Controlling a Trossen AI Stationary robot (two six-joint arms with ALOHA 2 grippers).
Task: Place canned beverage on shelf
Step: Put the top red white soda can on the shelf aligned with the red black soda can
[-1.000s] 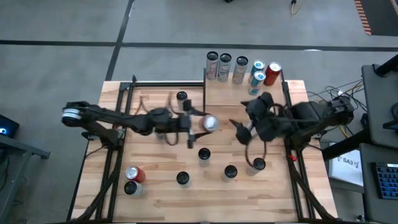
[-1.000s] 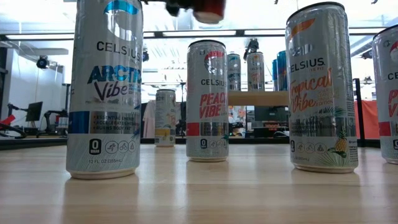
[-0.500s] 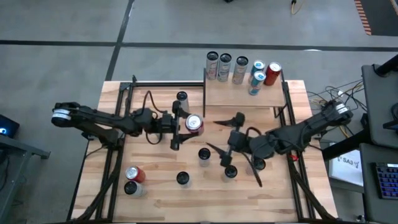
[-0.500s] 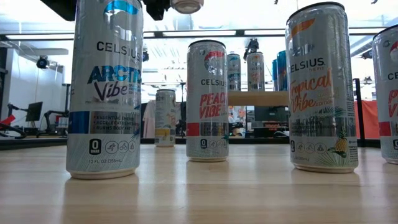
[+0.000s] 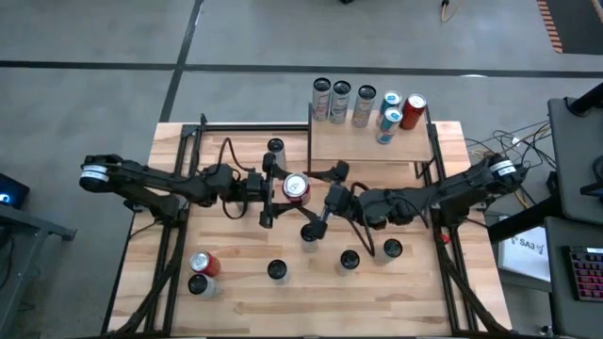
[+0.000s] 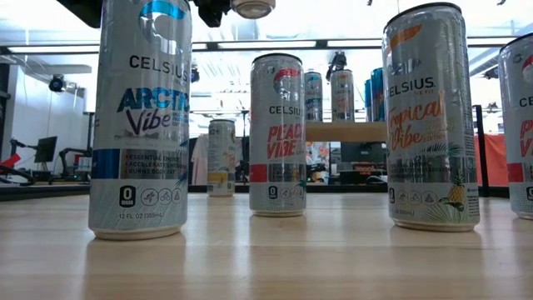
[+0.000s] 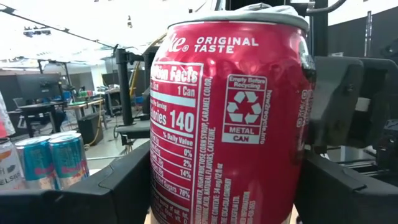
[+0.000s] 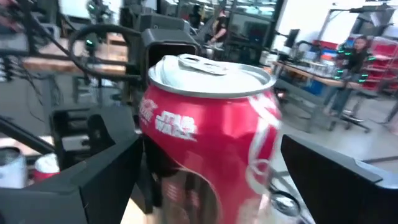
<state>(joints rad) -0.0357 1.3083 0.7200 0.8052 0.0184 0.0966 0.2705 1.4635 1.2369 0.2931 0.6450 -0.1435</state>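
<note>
A: Left gripper point(image 5: 280, 188) status?
B: Clamped on red can point(image 5: 296, 186), held above mid-table.
A: Right gripper point(image 5: 323, 199)?
B: Fingers spread wide on either side of that can, not closed.
A: Shelf point(image 5: 367, 141)?
B: Far edge, five cans along its back.

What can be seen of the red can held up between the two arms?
The red can is a shiny metal soda can with a silver top and pull tab, printed with white nutrition facts, a recycling mark and "Original Taste". It stands upright in the air above the table's middle, clamped at its sides by the left tool. The right tool is open, with one finger on either side of the can. Whether it touches the can cannot be told.
</note>
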